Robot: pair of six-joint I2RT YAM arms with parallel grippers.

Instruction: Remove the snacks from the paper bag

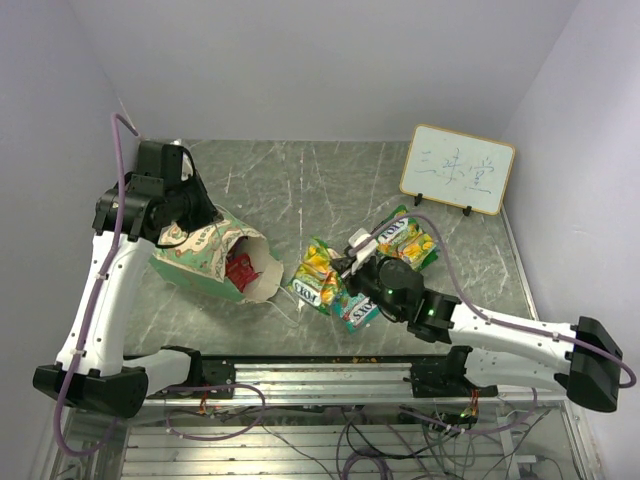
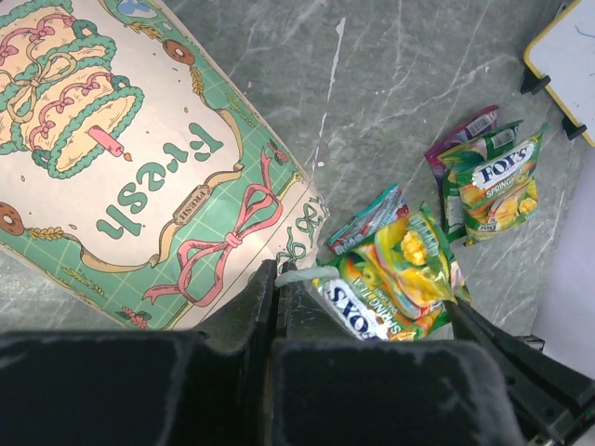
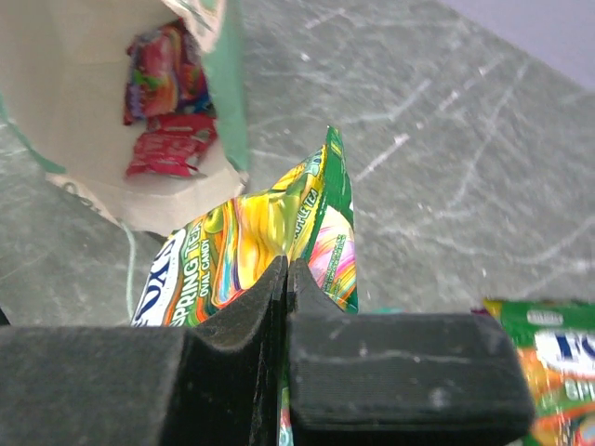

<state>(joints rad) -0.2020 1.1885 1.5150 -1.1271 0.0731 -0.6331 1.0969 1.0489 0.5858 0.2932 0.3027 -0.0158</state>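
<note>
Inside the paper bag (image 1: 200, 255), which lies on its side on the counter (image 1: 300, 190), sit red-pink snack packets (image 3: 167, 139). The bag's long axis points its mouth at the right end effector (image 3: 286, 271), the nearer one, which has its fingers closed on a green-yellow packet (image 3: 246, 232) just beside that mouth. The left end effector (image 2: 277, 279) is likewise closed over the bag's side; I cannot tell whether it pinches anything.

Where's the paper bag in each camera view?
Top external: paper bag left of centre, lying on its side, mouth toward the right.
Left wrist: upper left, its printed side showing.
Right wrist: upper left, its open mouth.
Shared landmark: green-yellow snack packet beside the mouth.
</note>
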